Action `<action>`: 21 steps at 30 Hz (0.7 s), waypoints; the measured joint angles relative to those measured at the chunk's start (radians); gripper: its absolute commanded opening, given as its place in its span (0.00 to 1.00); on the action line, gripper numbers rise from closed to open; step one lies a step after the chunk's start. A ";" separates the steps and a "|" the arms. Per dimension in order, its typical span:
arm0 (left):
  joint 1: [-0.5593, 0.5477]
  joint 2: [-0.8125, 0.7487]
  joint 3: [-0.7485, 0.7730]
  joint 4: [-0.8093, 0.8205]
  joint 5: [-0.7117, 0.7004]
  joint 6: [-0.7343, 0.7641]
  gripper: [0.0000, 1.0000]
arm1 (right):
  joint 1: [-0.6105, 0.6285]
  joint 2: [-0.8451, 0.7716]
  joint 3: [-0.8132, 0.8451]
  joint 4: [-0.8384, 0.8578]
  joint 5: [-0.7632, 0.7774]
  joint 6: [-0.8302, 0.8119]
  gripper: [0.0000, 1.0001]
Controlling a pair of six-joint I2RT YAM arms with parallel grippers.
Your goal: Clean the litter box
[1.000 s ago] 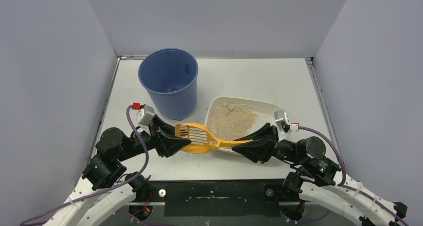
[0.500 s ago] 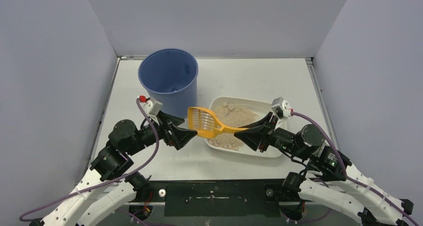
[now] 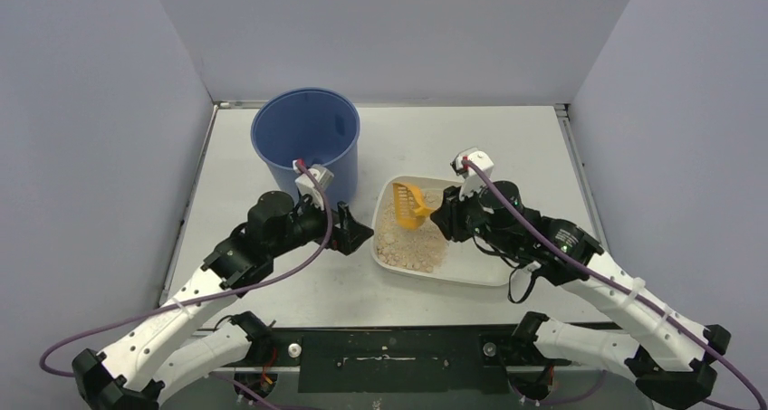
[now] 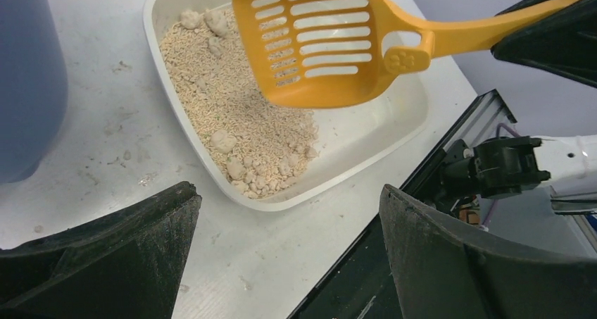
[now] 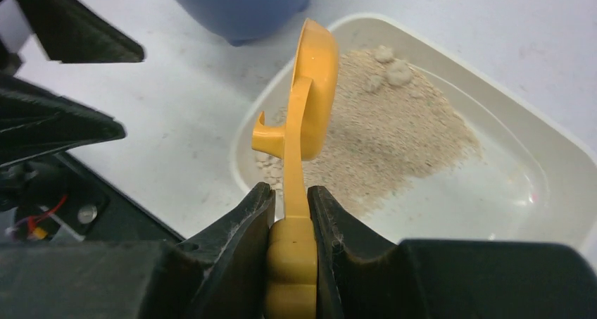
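Right gripper (image 5: 290,196) is clamped tight on the handle of the yellow scoop (image 3: 409,202), holding it tipped on edge over the sandy pile in the litter box (image 3: 475,267). The box sits on the table (image 3: 507,147), just right of the blue bucket (image 3: 308,143) and nearer the arms. Left gripper (image 3: 360,235) hangs beside the box's left edge, fingers wide apart, gripping nothing.

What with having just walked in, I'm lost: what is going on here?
The right gripper is shut on the handle of the scoop, holding it, empty, above the litter box. The left gripper is open beside the box, near the bucket, holding nothing. Clumps lie in the litter, not yet scooped.
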 measured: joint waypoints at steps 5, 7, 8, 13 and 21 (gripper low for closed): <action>0.000 0.133 0.047 -0.011 -0.025 0.006 0.97 | -0.233 0.079 0.035 -0.079 -0.091 -0.031 0.00; -0.002 0.188 0.066 -0.014 -0.040 0.007 0.96 | -0.344 0.096 0.037 -0.091 -0.156 -0.042 0.00; -0.003 0.210 0.073 -0.016 -0.047 0.006 0.96 | -0.404 0.104 0.037 -0.098 -0.196 -0.047 0.00; -0.022 0.348 0.122 -0.024 -0.110 0.006 0.93 | -0.647 0.113 0.014 -0.103 -0.394 -0.045 0.00; -0.062 0.559 0.196 -0.018 -0.236 0.004 0.87 | -0.816 0.110 -0.129 -0.059 -0.596 0.055 0.00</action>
